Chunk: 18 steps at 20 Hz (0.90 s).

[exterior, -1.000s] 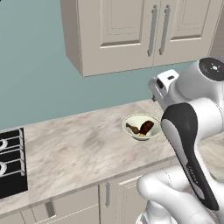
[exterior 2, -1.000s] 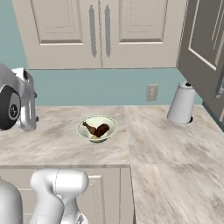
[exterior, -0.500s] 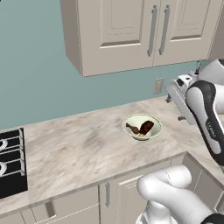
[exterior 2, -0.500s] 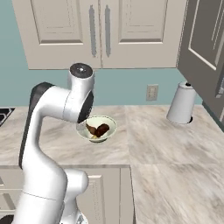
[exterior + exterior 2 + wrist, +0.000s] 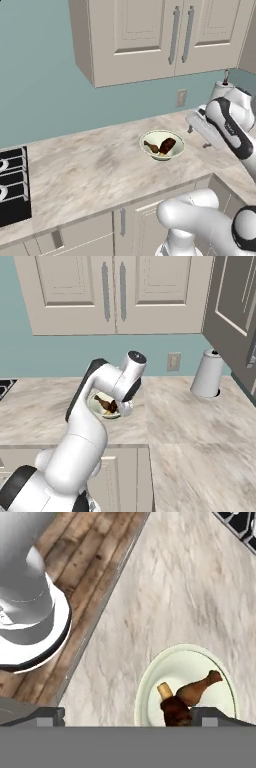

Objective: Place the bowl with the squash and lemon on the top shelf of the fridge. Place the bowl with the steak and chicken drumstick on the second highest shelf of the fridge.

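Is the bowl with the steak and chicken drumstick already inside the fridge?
No, the bowl with the steak and chicken drumstick sits on the marble counter.

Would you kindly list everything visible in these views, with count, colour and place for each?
bowl: one, cream-white, on the counter midway between its front edge and the wall
steak: one, dark reddish-brown, in the bowl
chicken drumstick: one, brown, in the bowl beside the steak
counter: one, beige marble, under the wall cabinets
wall cabinets: one pair of doors, cream, above the counter
stove: one, black, at the counter's left end
wall outlet: one, cream, on the teal wall
paper towel roll: one, white, on the counter at the right
gripper: one, open, hanging to the right of the bowl
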Available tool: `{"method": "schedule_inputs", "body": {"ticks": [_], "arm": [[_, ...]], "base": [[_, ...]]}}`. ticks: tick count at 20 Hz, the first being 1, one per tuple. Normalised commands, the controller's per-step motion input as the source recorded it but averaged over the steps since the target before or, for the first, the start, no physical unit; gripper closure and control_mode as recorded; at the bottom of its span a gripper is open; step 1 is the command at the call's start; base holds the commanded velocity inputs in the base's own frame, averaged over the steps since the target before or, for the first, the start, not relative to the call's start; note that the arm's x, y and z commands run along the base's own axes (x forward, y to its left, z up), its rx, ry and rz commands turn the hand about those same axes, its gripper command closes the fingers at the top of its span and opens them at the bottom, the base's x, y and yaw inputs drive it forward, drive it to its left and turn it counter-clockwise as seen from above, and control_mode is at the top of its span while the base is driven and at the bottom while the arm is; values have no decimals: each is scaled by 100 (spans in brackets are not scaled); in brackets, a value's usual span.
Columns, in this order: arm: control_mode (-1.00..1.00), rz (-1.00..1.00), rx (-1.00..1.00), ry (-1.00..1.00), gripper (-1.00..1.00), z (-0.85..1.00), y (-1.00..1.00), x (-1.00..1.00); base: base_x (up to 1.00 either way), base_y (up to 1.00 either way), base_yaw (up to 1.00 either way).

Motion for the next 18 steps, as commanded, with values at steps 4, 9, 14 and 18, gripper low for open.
{"method": "schedule_inputs", "body": {"ticks": [4,9,14,18], "arm": [[-100,21,0,0,-100,-89,-1,19],[-100,22,0,-9,-100,-57,0,27],[-100,13,0,-13,-100,-34,0,54],[-100,8,0,-9,-100,-38,0,47]], "base": [[0,0,0],[0,0,0],[0,0,0],[0,0,0]]}}
